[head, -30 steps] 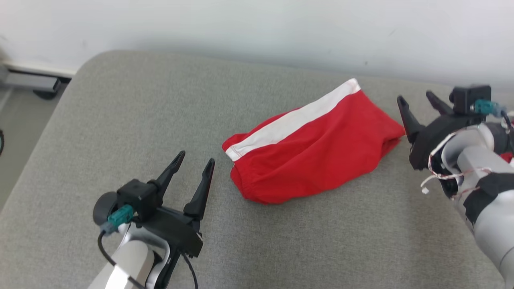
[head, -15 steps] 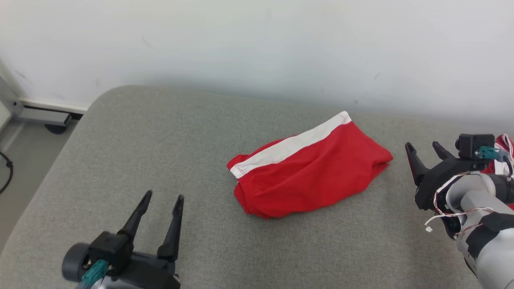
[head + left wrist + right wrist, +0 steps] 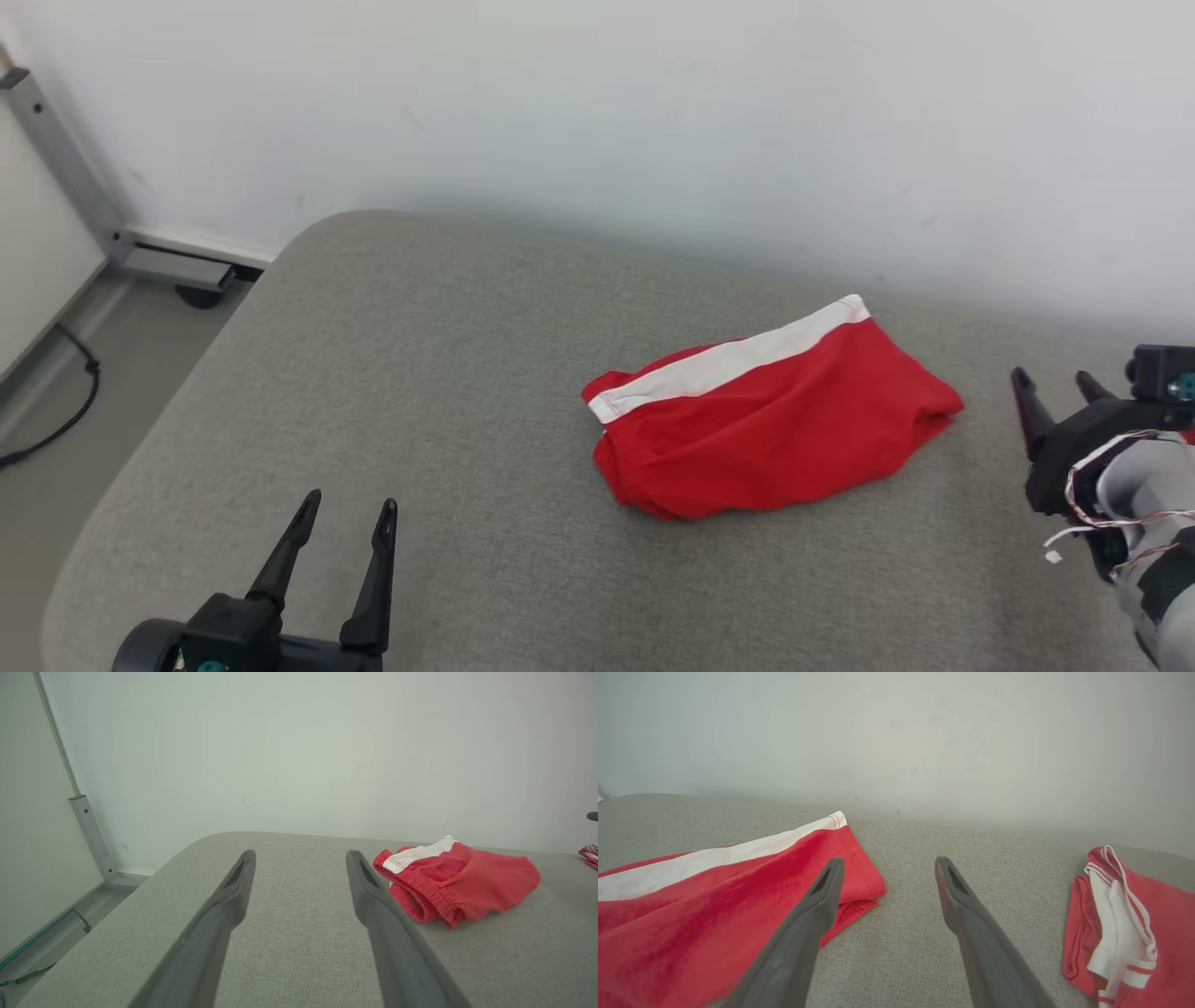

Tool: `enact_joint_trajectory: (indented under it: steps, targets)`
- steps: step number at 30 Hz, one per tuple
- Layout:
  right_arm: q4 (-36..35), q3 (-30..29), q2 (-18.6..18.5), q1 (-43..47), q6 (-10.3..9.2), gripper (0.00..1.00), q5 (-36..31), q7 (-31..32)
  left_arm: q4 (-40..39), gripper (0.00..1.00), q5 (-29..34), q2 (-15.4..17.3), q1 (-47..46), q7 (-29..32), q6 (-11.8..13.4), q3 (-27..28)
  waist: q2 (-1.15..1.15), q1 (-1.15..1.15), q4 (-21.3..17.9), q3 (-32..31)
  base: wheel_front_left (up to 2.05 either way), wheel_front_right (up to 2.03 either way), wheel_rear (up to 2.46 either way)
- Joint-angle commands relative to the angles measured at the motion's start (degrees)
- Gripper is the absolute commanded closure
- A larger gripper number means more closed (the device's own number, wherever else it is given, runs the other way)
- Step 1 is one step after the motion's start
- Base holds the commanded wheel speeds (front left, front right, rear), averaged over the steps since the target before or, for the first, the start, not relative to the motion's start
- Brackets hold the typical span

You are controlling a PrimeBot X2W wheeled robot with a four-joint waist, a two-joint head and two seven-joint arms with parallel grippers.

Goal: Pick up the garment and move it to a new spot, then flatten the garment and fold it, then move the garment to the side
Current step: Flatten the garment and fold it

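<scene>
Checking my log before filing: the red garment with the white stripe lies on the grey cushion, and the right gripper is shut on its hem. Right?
No: the right gripper is open and apart from the hem, as the head view shows. The red garment with the white stripe does lie on the grey cushion.

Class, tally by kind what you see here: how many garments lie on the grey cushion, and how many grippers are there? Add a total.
Garments: 2 (red garment with a white stripe, red-and-white garment)
Grippers: 2 (left gripper, right gripper, both open)
Total: 4
</scene>
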Motion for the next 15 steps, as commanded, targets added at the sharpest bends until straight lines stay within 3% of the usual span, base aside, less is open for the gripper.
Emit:
enact_joint_trajectory:
  steps: [1, 15]
  targets:
    - [0.6, -0.6, -0.9, -0.7, -0.13, 0.0, 0.6, 0.4, -0.4, 0.0, 0.8, 0.1, 0.0, -0.3, 0.1, 0.3, 0.01, 0.01, 2.8, 1.6, 0.0, 0.0, 0.0]
    - [1.3, -5.6, -5.6, -4.4, -0.13, 0.0, -0.9, 6.0, -1.3, 0.0, 1.3, -1.7, -3.2, -0.3, -1.7, 1.4, 0.01, 0.01, 9.2, 10.4, 0.0, 0.0, 0.0]
